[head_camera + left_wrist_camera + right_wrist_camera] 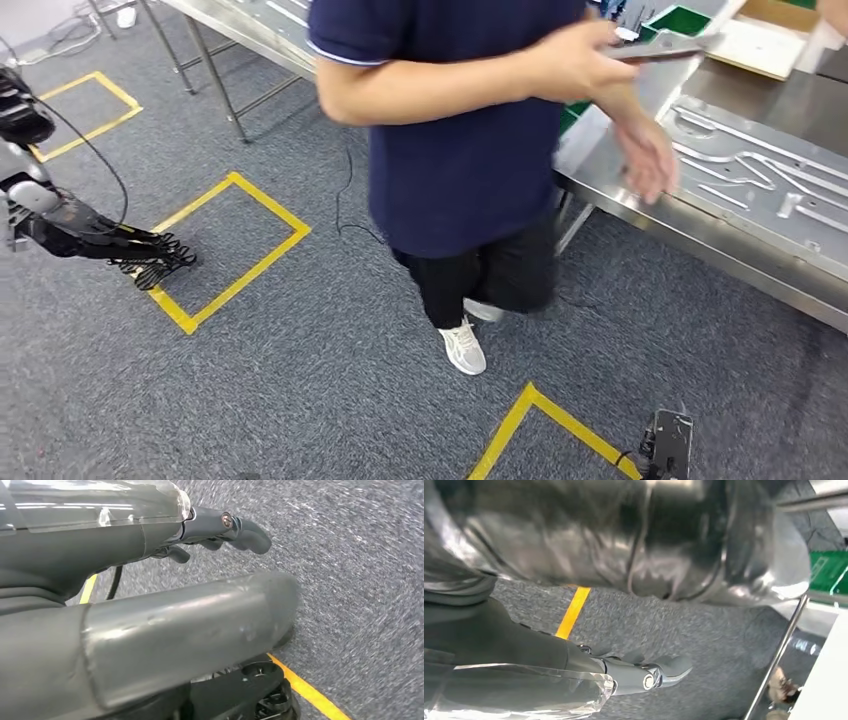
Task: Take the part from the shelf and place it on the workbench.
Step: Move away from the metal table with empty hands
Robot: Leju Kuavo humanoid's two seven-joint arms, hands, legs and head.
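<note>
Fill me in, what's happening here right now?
A person in a dark shirt stands between the robot and the steel workbench, holding a flat grey part in one hand above it. A large metal plate lies on the bench. The left robot hand hangs low over the carpet near the yellow floor tape, holding nothing. The right robot hand is also over the carpet, fingers extended, empty.
</note>
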